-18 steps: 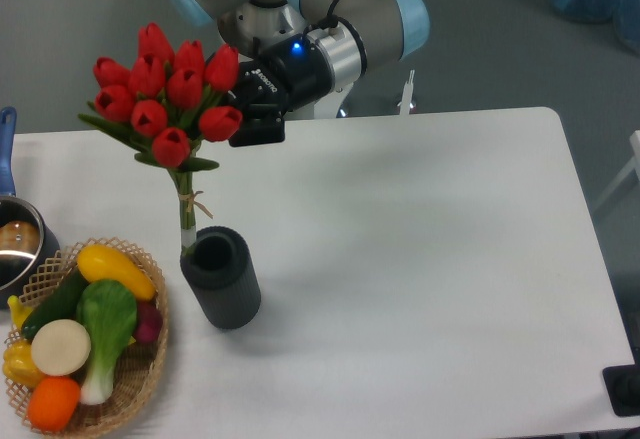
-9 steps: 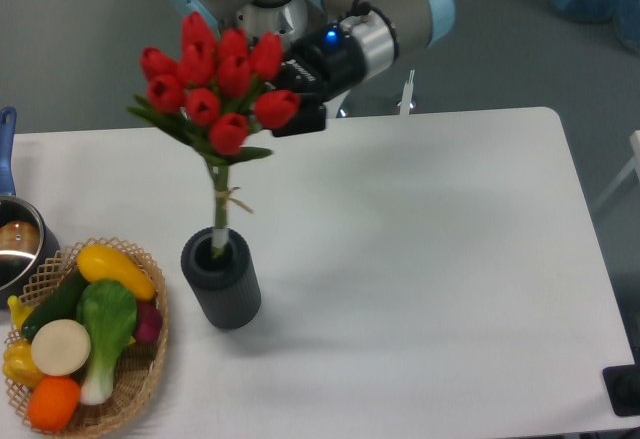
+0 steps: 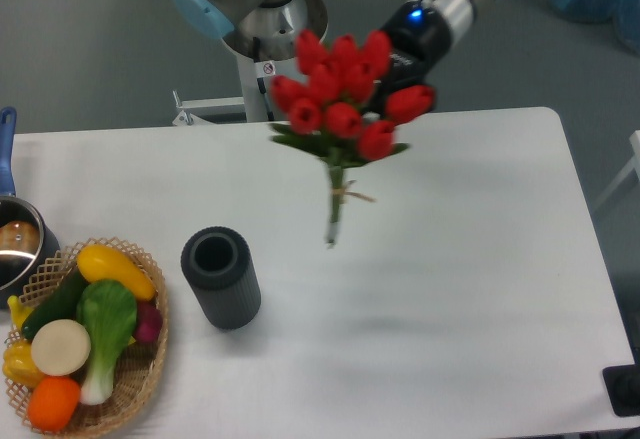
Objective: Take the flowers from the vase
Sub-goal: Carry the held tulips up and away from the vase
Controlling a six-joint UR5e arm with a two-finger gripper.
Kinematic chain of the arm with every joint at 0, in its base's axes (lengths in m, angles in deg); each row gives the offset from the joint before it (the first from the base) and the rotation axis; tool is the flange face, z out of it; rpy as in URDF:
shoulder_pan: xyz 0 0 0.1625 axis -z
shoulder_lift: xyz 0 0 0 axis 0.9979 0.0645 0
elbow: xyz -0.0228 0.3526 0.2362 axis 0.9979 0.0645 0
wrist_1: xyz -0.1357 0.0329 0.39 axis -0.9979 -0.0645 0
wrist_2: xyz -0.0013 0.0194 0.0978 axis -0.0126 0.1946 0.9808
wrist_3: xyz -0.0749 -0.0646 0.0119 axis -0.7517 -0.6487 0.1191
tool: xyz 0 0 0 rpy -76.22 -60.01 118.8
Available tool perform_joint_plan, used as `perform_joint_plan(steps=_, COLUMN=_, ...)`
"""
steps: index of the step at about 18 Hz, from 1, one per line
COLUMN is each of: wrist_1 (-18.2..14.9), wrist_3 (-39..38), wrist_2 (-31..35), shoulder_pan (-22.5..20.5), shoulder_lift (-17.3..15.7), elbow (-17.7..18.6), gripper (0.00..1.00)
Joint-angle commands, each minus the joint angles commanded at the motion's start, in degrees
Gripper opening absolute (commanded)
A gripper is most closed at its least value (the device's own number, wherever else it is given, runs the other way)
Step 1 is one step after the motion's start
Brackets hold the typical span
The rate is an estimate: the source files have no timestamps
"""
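Carried level to the right past the vase (image 3: 220, 277) since half a second ago, the flowers (image 3: 345, 109) now hang in the air up and to the right of it, their stem ends free above the white surface (image 3: 450, 259) and not inside the round mouth. The gripper (image 3: 400, 71) sits behind the red buds, so its jaws are hidden and I cannot tell how they stand, though the bunch is plainly carried at that end of the arm. The vase stands upright on the surface with nothing showing in its dark opening. At the lower left a wicker basket (image 3: 140, 379) holds vegetables: a yellow squash, a green leafy one, a dark green one, a pale round one and an orange one. A metal pot (image 3: 18, 249) with a blue handle shows at the left edge.
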Motion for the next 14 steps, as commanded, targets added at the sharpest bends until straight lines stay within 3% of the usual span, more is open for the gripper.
perform_joint_plan(steps=3, wrist_1=0.09, wrist_3=-3.96, wrist_2=3.8, shoulder_pan=-1.59, shoulder_lift=0.96, elbow=-2.72, gripper=0.36)
perform_joint_plan(steps=7, wrist_1=0.35, wrist_3=-4.15, wrist_2=3.98, shoulder_pan=-2.73, shoulder_lift=5.26, elbow=-5.63, gripper=0.36)
perform_joint_plan(steps=14, wrist_1=0.26, wrist_3=-4.33, wrist_2=3.98, shoulder_pan=-1.94, shoulder_lift=7.47, elbow=-7.04, gripper=0.36)
